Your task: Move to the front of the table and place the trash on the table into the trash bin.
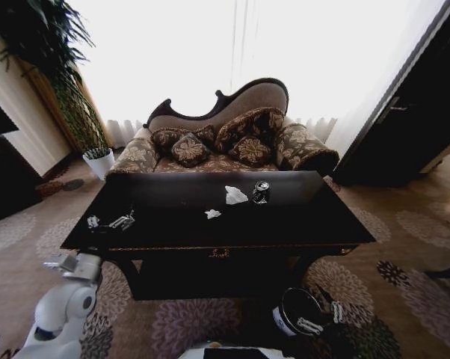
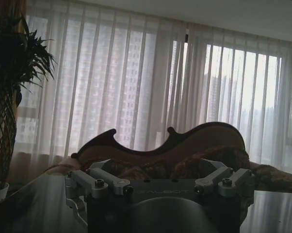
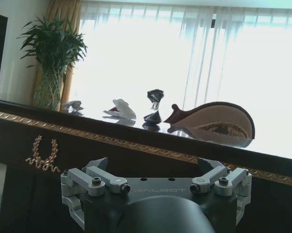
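Worktop [image 1: 173,224] fills the middle, black and glossy, sofa [image 1: 225,142] behind. On it lie a crushed can [image 1: 261,192] and two paper wads [image 1: 235,195], near the centre. Bin [image 1: 298,310] sits on the floor at the front right corner. Left gripper [image 1: 111,222] hovers over the left edge, right gripper [image 1: 318,319] low beside the bin, both jaws spread. Best approach: reach in centrally, descend squarely over one wad.

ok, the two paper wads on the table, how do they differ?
The bigger wad is clearly larger than the small wad. The bigger wad lies farther back, close beside the can; the small wad lies alone, nearer the front edge and more to the robot's left. Both are white, crumpled and on the table, untouched: the left hand is open at the table's left end, the right hand open low by the trash bin.
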Controlling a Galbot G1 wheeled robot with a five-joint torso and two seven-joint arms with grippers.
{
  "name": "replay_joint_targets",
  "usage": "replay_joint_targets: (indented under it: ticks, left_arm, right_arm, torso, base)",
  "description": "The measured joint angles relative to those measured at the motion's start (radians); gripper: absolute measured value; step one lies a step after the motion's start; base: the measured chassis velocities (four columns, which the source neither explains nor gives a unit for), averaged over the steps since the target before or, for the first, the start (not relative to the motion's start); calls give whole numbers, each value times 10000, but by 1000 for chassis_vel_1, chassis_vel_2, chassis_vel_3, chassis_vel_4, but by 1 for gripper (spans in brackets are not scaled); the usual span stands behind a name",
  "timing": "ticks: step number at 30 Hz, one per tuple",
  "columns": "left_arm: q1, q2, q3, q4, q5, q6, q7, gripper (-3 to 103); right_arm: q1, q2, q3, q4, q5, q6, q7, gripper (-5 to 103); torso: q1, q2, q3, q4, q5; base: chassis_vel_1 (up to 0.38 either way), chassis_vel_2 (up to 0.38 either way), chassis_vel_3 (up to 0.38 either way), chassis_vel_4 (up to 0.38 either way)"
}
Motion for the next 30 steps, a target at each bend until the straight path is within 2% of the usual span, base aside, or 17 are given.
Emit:
replay_joint_targets:
  ticks: [5,8,9,11,12,13,14,17,18,22,30]
  left_arm:
    - [-41,65,6,-21,-25,-1,69,100]
    - [-76,87,-24,5,-42,1,74,100]
    - [-76,87,-24,5,-42,1,74,100]
    - [-87,83,-22,18,-44,9,77,100]
    - [-91,75,-17,19,-39,12,79,100]
    - [-90,73,-15,18,-38,15,79,100]
    - [-90,73,-15,18,-38,15,79,100]
    - [-88,76,-84,-110,-74,51,78,100]
    - [-88,76,-84,-110,-74,51,78,100]
    - [-22,99,-247,-300,-199,92,75,100]
    - [-26,289,-141,-414,-305,163,70,100]
  right_arm:
    - [13,-63,501,774,1095,-365,58,100]
    - [161,-147,731,1729,1734,-882,708,100]
    - [161,-147,731,1729,1734,-882,708,100]
    - [399,-259,734,2302,1906,-1305,1435,100]
    - [659,-394,654,2691,1975,-1823,2045,100]
    - [823,-483,586,2870,2007,-2194,2347,100]
    - [823,-483,586,2870,2007,-2194,2347,100]
    - [1622,-1025,39,3176,2028,-3724,3193,100]
    - [1622,-1025,39,3176,2028,-3724,3193,100]
    - [2505,-1665,-693,2927,1990,-4786,3482,100]
    - [3284,-2295,-899,2544,1926,-5385,3919,100]
  torso:
    - [0,0,0,-1,1]
    - [0,0,0,-1,-2]
    - [0,0,0,-1,-2]
    - [0,0,0,0,-4]
    - [0,0,1,0,-3]
    - [0,-1,1,0,-2]
    - [0,-1,1,0,-2]
    - [0,-1,1,0,-1]
    - [0,-1,1,0,-1]
    - [0,0,1,2,0]
    - [1,-1,1,0,-3]
  base:
    - [0,0,0,0]
    - [0,0,0,0]
    - [0,0,0,0]
    - [0,0,0,0]
    - [0,0,0,0]
    - [0,0,0,0]
    - [0,0,0,0]
    - [0,0,0,0]
    - [0,0,0,0]
    - [0,0,0,0]
    - [0,0,0,0]
